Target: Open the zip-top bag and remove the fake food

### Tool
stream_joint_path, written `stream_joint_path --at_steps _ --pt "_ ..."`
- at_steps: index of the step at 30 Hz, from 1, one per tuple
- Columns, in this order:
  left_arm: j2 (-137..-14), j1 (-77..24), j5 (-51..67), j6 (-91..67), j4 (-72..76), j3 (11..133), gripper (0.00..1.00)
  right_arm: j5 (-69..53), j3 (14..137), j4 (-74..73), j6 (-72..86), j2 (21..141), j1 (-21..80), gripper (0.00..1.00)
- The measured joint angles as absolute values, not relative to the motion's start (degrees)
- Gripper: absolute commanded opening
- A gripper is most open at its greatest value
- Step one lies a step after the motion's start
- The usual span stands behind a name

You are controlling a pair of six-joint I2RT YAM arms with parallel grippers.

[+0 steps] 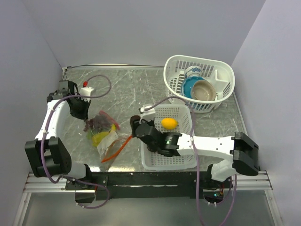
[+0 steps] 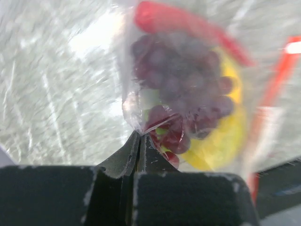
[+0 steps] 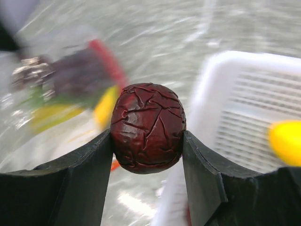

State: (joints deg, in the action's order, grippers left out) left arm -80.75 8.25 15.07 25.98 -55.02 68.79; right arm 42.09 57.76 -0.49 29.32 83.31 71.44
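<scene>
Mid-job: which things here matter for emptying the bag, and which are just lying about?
Job: bag, pinched by left gripper; grapes and banana inside it; dark red fruit in right gripper; yellow fruit in near basket.
Lying about: far basket; bowls in it.

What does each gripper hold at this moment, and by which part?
Right gripper: the dark red fruit, clamped across its sides. Left gripper: the zip-top bag, pinched at a clear edge.

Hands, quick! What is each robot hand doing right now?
Left hand: closed, pinching the bag.
Right hand: closed on the red fruit.
</scene>
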Motion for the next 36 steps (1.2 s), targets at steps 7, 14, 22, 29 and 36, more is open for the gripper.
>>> stream_joint_path --at_steps 7,14,22,29,36 --pt "-79.46 7.03 23.59 25.30 -64.27 75.42 0.01 52.56 54.26 -17.82 45.08 83.31 64.66 0.31" --pt "-78.13 6.09 27.49 24.23 -67.16 76.97 0.01 56.49 54.28 -34.52 58.87 89.67 62.26 0.90" --pt "-78.19 5.93 15.33 24.23 -56.99 61.73 0.01 56.49 55.94 -35.14 55.99 86.87 62.48 1.00" --pt "-82.26 5.91 5.28 24.29 -47.31 54.98 0.01 58.33 63.05 -33.17 49.69 81.56 69.87 0.94" --pt "-86.54 5.93 -2.76 24.53 -39.09 51.22 0.01 55.00 68.97 -26.98 45.23 88.31 78.89 0.79"
